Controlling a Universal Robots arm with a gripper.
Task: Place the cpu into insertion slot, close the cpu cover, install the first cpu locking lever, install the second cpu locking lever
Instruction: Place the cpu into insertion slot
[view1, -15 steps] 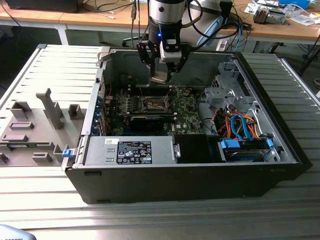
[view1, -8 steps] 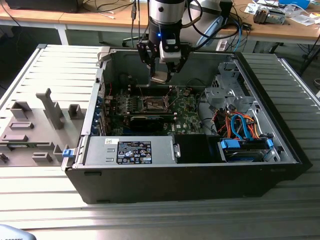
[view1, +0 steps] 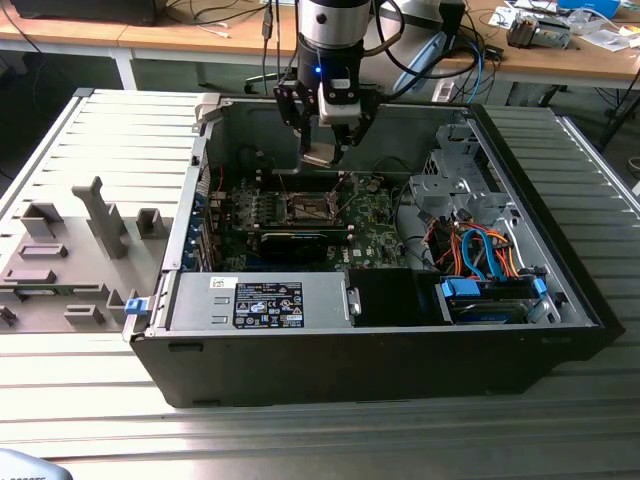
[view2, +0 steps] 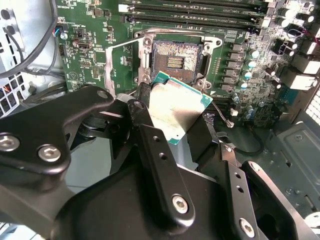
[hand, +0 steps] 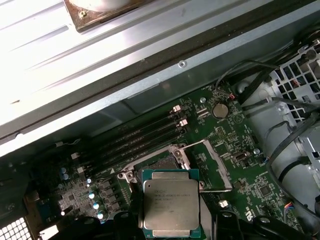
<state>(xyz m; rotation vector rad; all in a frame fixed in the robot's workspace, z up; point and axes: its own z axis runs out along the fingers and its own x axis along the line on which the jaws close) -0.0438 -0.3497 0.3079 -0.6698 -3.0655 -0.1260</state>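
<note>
Aloft, cpu between jaws, above empty insertion slot inside open case.

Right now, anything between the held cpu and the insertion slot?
Nothing. In the second wrist view the cpu, clamped in the gripper, hangs clear of the insertion slot, whose contacts lie bare; only air between.

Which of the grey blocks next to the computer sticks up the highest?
The thin grey post with the crossbar top, at the exterior view's left of the computer case. The other blocks are all short and squat beside it.
</note>
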